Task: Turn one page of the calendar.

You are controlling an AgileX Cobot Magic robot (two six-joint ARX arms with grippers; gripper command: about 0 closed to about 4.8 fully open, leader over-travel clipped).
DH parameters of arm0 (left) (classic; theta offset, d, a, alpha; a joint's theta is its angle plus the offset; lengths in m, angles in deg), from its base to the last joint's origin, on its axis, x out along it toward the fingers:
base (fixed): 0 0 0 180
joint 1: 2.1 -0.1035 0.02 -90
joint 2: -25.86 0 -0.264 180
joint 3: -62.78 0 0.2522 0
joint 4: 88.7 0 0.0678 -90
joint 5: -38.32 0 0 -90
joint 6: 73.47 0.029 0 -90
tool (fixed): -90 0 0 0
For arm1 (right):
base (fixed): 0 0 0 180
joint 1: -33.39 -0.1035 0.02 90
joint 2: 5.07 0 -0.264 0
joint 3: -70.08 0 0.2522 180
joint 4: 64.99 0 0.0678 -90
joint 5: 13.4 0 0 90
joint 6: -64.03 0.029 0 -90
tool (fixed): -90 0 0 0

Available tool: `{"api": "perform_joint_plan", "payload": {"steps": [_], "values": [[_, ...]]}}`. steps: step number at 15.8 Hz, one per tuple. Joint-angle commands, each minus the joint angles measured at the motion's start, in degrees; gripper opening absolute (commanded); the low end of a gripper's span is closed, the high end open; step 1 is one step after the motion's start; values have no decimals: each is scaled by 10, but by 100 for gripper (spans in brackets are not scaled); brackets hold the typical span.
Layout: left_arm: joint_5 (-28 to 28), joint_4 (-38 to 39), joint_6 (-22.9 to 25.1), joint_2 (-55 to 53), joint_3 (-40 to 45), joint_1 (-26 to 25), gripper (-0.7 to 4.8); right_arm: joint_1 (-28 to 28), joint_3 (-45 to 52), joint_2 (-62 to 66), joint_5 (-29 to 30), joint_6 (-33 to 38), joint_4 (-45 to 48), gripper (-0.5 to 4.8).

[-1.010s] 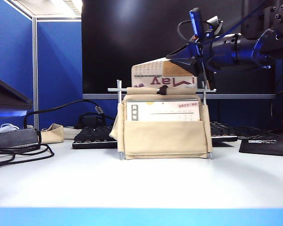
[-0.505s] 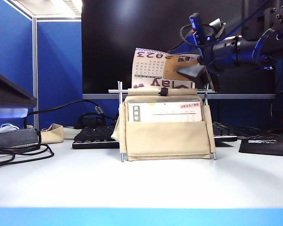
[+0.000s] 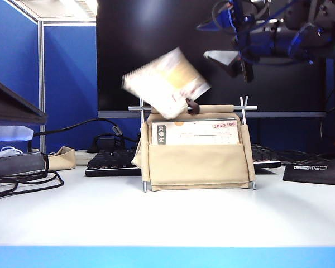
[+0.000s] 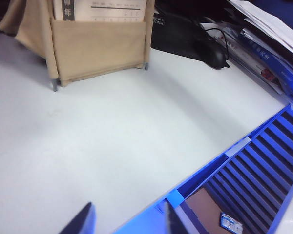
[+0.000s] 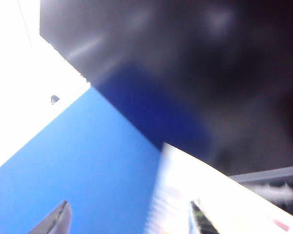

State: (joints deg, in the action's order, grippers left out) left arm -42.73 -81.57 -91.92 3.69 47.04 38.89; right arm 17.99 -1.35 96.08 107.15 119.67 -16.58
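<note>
Page point(image 3: 166, 82) swings free above the calendar point(image 3: 195, 148), right gripper point(image 3: 234, 60) wide open up high, left gripper point(image 4: 127, 222) spread empty low over the table point(image 4: 112, 146); next, I'd judge, just retreat.

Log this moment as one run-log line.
right end effector: open, above calendar | page: released, blurred mid-flip | left end effector: open, over table

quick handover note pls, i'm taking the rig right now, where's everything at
Right claw: open, empty, raised above the calendar, against the monitor.
Left claw: open, empty, low over the table in front of the calendar stand.
The page: released, blurred, swinging free over the top rod, not yet settled.
Done: page lifted and let go.
Left: check that it drops fully behind; the 2023/06 sheet shows in front.
</note>
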Motion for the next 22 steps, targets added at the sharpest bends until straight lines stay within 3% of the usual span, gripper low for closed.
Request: {"api": "perform_joint_plan", "payload": {"steps": [1,7,9,12,15,16,19,22], "values": [[3,-7,-3,0,-3,0,188,3,-4,-4,7,-2,-7,306],[12,-8,-4,1,-5,0,188,-5,-4,-12,94,-2,-12,306],[7,-12,0,2,-15,0,187,-48,-4,-12,132,-6,-92,306],[9,-16,0,2,-16,0,187,-117,-4,-11,108,-61,-142,305],[17,-16,-6,2,-16,0,187,-127,-4,-10,6,-113,-232,305],[18,-15,-12,2,-16,0,188,-121,-4,-6,-2,-121,-236,305],[18,-16,-19,2,-16,0,187,-113,-16,13,-8,-117,-236,305],[18,-16,-29,2,-16,0,187,-116,-57,47,29,-95,-234,305]]}}
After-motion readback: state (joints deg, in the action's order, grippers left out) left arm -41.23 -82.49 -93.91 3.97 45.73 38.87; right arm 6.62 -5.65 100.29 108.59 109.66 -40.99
